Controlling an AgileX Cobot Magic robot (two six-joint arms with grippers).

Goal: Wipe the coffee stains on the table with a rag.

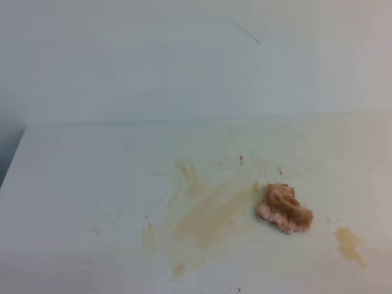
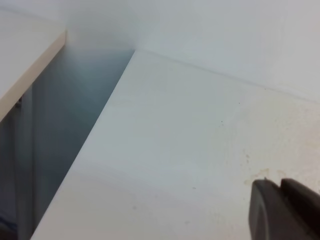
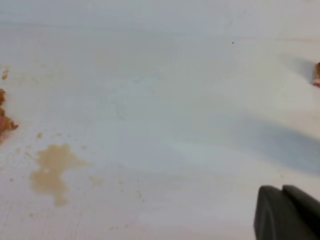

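Observation:
The rag [image 1: 285, 209], a pinkish-orange wad with brown patches, lies on the off-white table [image 1: 92, 177] right of centre. The largest coffee stain [image 1: 211, 214], a pale tan smear wider than the rag, spreads to the rag's left and touches it. A smaller amber blotch [image 1: 350, 242] lies to the rag's right and also shows in the right wrist view [image 3: 50, 167], where the rag's edge [image 3: 4, 122] is at the far left. Neither gripper shows in the high view. The left gripper [image 2: 280, 210] and right gripper [image 3: 282, 212] show only as black fingers pressed together, holding nothing.
A plain white wall [image 1: 184, 61] rises behind the table. The table's left edge [image 2: 100, 120] drops into a dark gap beside a beige-edged surface [image 2: 30, 65]. A small reddish thing [image 3: 316, 75] sits at the right border of the right wrist view.

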